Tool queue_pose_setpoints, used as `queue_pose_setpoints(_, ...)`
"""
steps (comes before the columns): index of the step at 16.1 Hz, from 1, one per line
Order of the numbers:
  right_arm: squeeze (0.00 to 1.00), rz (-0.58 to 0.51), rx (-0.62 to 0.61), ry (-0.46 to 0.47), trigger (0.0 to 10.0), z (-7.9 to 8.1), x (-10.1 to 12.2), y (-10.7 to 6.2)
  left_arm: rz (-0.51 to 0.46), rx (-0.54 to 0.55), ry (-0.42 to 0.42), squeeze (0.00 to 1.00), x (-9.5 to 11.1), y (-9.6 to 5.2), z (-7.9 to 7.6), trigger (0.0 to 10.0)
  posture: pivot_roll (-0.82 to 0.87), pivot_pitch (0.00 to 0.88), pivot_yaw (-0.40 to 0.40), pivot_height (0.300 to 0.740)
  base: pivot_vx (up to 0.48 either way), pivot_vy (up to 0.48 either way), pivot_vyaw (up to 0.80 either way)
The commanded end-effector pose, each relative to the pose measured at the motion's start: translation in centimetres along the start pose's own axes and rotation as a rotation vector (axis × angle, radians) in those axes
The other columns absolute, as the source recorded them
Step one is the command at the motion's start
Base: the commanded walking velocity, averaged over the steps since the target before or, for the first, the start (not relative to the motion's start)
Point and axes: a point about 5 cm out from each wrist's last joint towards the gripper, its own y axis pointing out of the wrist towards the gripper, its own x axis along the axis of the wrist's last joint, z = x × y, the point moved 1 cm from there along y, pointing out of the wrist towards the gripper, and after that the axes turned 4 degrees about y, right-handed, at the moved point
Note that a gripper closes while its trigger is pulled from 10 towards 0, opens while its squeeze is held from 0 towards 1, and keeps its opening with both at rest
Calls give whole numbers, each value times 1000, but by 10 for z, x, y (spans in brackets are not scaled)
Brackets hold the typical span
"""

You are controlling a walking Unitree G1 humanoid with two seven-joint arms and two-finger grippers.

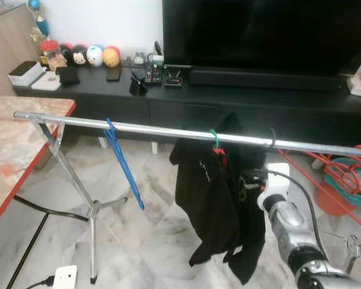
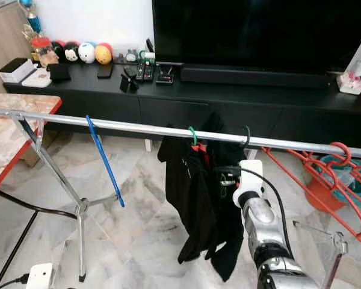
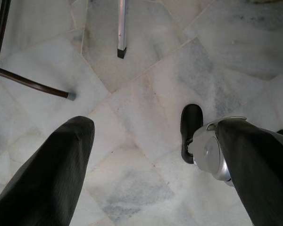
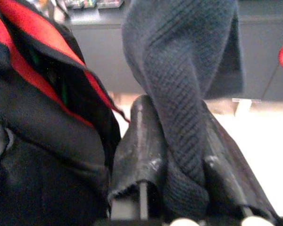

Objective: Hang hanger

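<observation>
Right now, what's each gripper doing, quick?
Left gripper: open, empty, hanging over the marble floor.
Right gripper: shut on the dark knitted garment at the silver metal rail.

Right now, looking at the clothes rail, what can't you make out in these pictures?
- Head views: the black clothes cover the right pincer's fingertips.
- Right wrist view: dark knit fabric lies between the right pincer fingers; the hanger's shoulders stay hidden.
- Right eye view: the picture edge cuts off the red hangers.
- Left eye view: items on the TV console are too small to identify.
</observation>
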Motion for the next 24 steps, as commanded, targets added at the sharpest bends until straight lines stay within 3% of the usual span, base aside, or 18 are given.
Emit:
queue_pose_setpoints(1, 0, -93, -22, 10, 10000, -4, 16, 1, 29, 0, 26, 0, -6, -1, 4, 10000, -5, 0, 8, 719, 0, 0, 0)
queue_pose_setpoints(7, 0, 48, -80, 33, 10000, -5, -36, -26, 22, 1, 29, 0, -7, -2, 4, 10000, -7, 0, 4, 719, 0, 0, 0)
queue_pose_setpoints(14, 0, 112, -130, 47, 10000, -5, -58, -41, 27, -8, 48, 0, -9, -2, 4, 10000, -6, 0, 1, 719, 0, 0, 0)
queue_pose_setpoints(24, 0, 70, -179, 51, 10000, -12, -47, -36, 22, -8, 43, 0, -7, -2, 4, 10000, -15, 0, 14, 719, -91, 0, 0)
